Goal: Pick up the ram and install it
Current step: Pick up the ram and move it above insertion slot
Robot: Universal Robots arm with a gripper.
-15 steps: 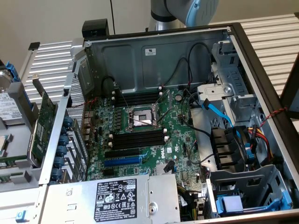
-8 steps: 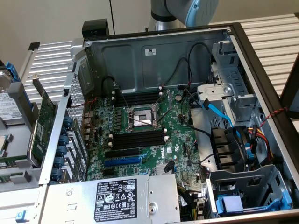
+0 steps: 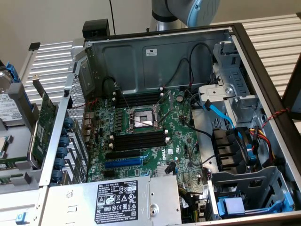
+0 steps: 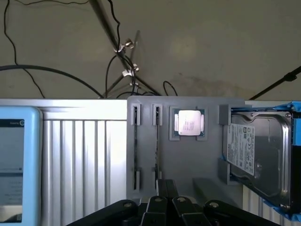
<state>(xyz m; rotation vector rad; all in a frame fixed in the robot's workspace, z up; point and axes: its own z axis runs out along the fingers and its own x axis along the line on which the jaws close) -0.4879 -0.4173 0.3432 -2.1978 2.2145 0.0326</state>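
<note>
Around the CPU socket, as I view it: memory slots just behind and before; power supply farther before; expansion card well to the exterior view's left.

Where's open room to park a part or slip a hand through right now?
Bare ribbed tabletop between the blue-framed device and the gray tray; also the tray's flat bordered by the processor chip and hard drive. Crowded: the motherboard, ringed by cables.

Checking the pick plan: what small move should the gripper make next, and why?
Probably open the jaws: the gripper is shut and empty near the grey holder, where a thin stick, likely the ram, stands edge-on in a slot.
</note>
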